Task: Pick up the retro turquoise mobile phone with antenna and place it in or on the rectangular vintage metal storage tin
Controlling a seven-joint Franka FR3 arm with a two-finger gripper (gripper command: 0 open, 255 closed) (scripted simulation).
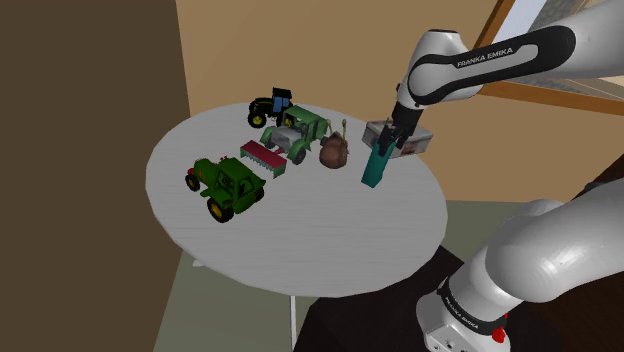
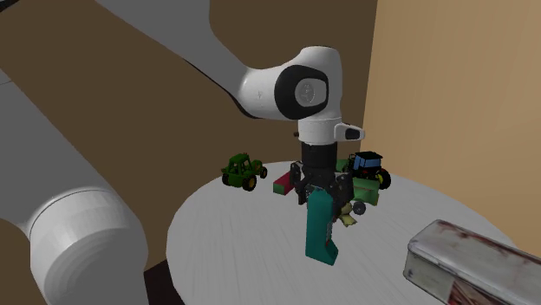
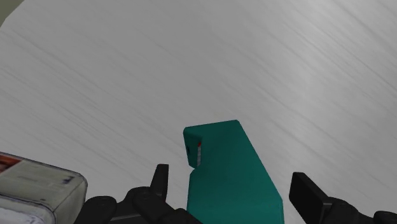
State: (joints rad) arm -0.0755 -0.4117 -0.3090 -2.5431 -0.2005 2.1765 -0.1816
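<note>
Shoulder view: my open gripper (image 1: 387, 143) is around the top of the turquoise phone (image 1: 376, 168), which stands upright near the metal tin (image 1: 418, 140), on its left in that view, on the round white table (image 1: 300, 240).

Second exterior view: the phone (image 2: 318, 227) stands on the table beneath the gripper (image 2: 318, 192), apart from the tin (image 2: 459, 260), to its left.

Wrist view: I see the phone (image 3: 230, 175) between the black fingers (image 3: 160, 180), apparently not pinched, though contact is hard to judge; the tin (image 3: 38, 186) lies near one finger.
</note>
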